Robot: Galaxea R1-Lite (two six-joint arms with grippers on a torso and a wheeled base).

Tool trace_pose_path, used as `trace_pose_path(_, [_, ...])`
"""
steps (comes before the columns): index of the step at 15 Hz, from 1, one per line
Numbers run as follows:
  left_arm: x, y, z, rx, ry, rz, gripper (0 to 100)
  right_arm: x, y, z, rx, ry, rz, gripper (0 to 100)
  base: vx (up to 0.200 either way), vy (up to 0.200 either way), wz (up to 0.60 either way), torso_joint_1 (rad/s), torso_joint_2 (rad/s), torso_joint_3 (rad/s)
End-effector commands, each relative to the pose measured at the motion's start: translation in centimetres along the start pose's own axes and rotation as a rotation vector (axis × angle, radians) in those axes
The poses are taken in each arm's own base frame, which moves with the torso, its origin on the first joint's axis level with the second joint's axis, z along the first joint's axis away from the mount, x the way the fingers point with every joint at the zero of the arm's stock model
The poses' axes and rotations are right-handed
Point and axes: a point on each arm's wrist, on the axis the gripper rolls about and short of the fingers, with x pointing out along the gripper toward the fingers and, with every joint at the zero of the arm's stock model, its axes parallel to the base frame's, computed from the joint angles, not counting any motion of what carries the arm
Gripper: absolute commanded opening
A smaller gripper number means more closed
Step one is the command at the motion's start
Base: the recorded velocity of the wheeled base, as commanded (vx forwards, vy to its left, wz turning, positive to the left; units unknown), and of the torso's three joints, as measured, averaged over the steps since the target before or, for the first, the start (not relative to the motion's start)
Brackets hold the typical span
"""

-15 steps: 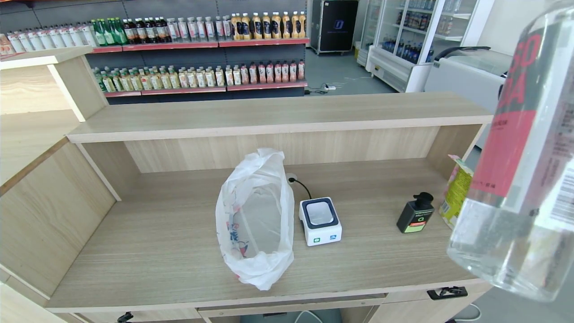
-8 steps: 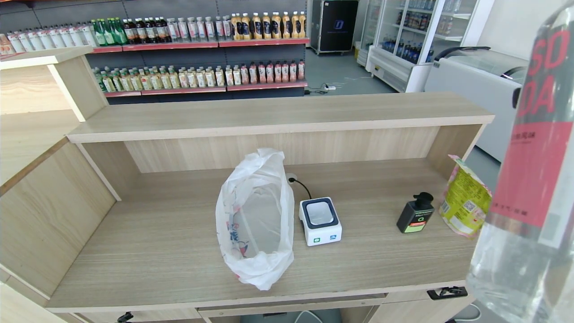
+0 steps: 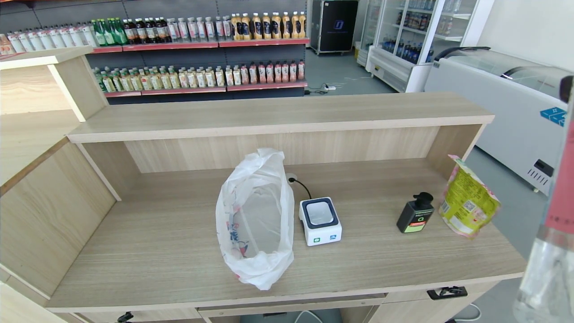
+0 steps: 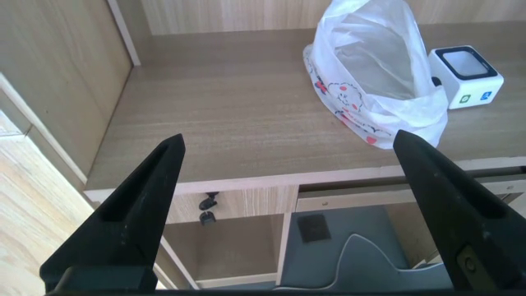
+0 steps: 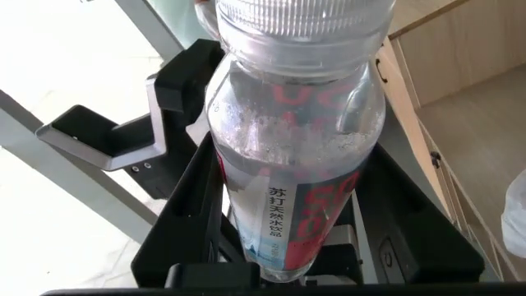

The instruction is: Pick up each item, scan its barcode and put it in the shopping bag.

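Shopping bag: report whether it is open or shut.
Open. The shopping bag sits on the counter with its mouth spread wide, nothing visible inside.

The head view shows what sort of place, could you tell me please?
Most likely a small shop's checkout: a barcode scanner beside an open shopping bag on a wooden counter, with shelves of bottled drinks behind.

Left: I see bare table (image 3: 148, 242) from the side wall (image 3: 49, 215) to the bag (image 3: 255, 215).
Middle: scanner (image 3: 319, 220) just beside the bag, with a narrow gap.
Right: open stretch from scanner to pump bottle (image 3: 415, 215), with the pouch (image 3: 468, 199) close beside it.
Back: ledge (image 3: 278, 114) overhead.
Far right: the soda bottle (image 3: 554, 233) I hold hangs past the table's end.
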Motion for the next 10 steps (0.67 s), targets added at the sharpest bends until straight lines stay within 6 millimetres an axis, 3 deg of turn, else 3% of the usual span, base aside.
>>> trace_pose_path(1, [0.01, 0.00, 0.00, 0.000, 0.001, 0.000, 100, -0.02, 0.44, -0.03, -0.008, 0.002, 0.003, 0, 0.000, 0.000, 0.00, 0.000, 0.00, 0.000])
trace_pose_path(10, [0.01, 0.00, 0.00, 0.000, 0.001, 0.000, 100, -0.17, -0.27, -0.58, 0.005, 0.015, 0.000, 0, 0.000, 0.000, 0.00, 0.000, 0.00, 0.000])
